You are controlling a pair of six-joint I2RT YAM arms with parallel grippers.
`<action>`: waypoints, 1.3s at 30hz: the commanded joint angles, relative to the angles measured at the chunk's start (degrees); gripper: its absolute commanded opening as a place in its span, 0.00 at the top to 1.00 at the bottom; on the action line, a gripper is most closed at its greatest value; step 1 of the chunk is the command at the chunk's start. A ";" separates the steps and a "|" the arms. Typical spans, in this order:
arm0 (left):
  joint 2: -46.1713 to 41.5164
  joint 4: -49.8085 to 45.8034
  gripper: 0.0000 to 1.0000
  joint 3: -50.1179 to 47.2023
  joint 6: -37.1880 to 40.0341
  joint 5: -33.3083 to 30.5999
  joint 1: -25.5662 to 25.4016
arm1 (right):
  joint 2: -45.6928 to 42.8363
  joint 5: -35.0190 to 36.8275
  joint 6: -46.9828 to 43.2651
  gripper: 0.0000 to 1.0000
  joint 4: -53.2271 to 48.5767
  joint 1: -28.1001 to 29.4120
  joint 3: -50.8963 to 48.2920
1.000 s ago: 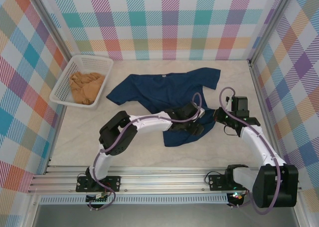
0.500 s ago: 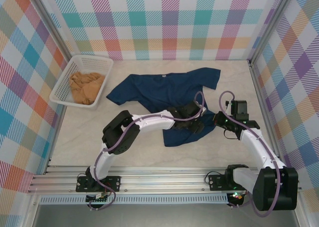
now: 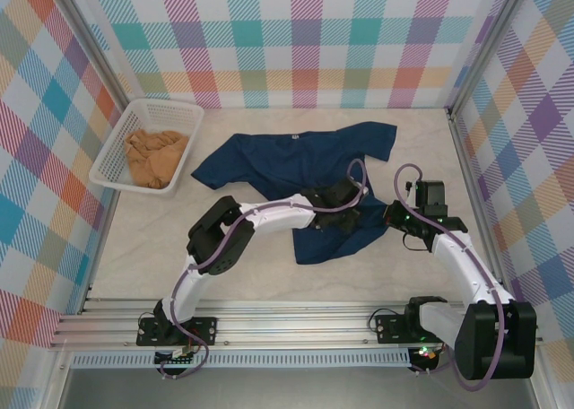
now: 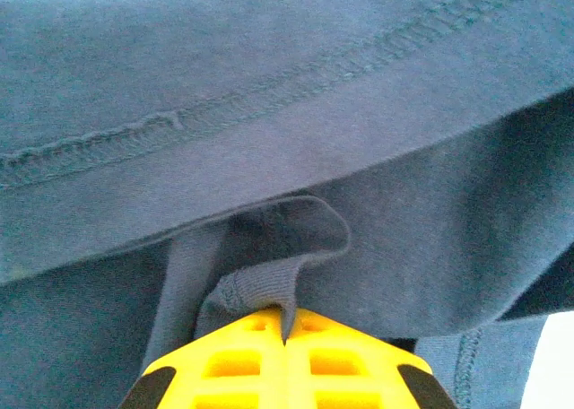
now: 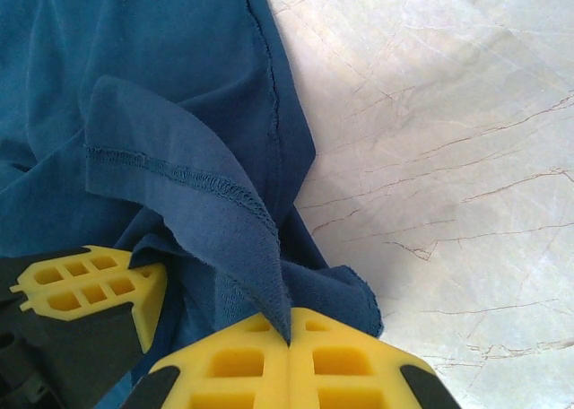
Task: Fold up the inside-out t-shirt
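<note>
The inside-out t-shirt (image 3: 296,162) is dark navy. It lies in the middle of the table with its collar toward the back wall, and its lower part is bunched between the two arms. My left gripper (image 3: 352,216) rests on that bunched cloth. In the left wrist view its yellow fingers (image 4: 242,364) are shut on a small fold of the t-shirt (image 4: 269,113). My right gripper (image 3: 392,217) is at the shirt's right edge. The right wrist view shows it (image 5: 289,339) shut on a stitched hem flap of the t-shirt (image 5: 152,95).
A white basket (image 3: 121,131) with a tan-orange garment (image 3: 157,155) stands at the back left. The pale marble tabletop (image 3: 143,239) shows bare to the left and at the front. The left gripper's yellow finger (image 5: 90,288) sits close beside the right gripper.
The left gripper has closed onto a fold of the shirt and drawn slightly back. The right gripper shifted a little toward the shirt and stayed shut on it.
</note>
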 commanded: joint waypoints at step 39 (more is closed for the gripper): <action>-42.03 -9.07 1.00 -11.99 -3.60 17.13 8.15 | 37.74 10.50 -11.41 0.90 77.89 36.58 -2.81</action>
